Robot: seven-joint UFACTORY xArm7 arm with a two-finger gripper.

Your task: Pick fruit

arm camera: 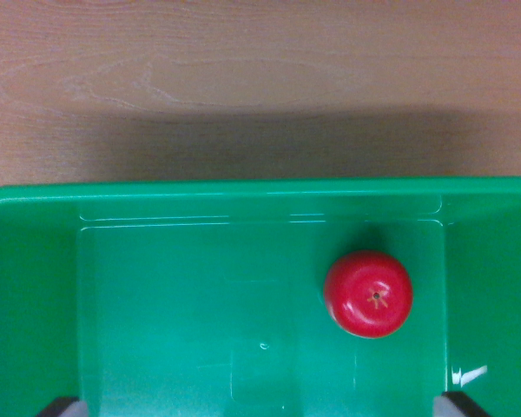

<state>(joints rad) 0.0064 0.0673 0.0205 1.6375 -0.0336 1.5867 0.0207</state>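
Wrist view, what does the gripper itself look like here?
Little of the gripper shows: two dark, blackish fingertips poke in at the bottom corners, with flat, angular ends. No cables, markings or arm are visible, only the green bin below.

I have only the wrist view, looking straight down from close above into the green bin (35, 261), with the wooden desk (260, 78) filling the picture's top.

Red round fruit (368, 294), glossy, small brown star-shaped calyx facing up at the camera. Sits on the floor of the green bin (35, 261), toward the wrist view's right, near the far wall, touching neither wall.
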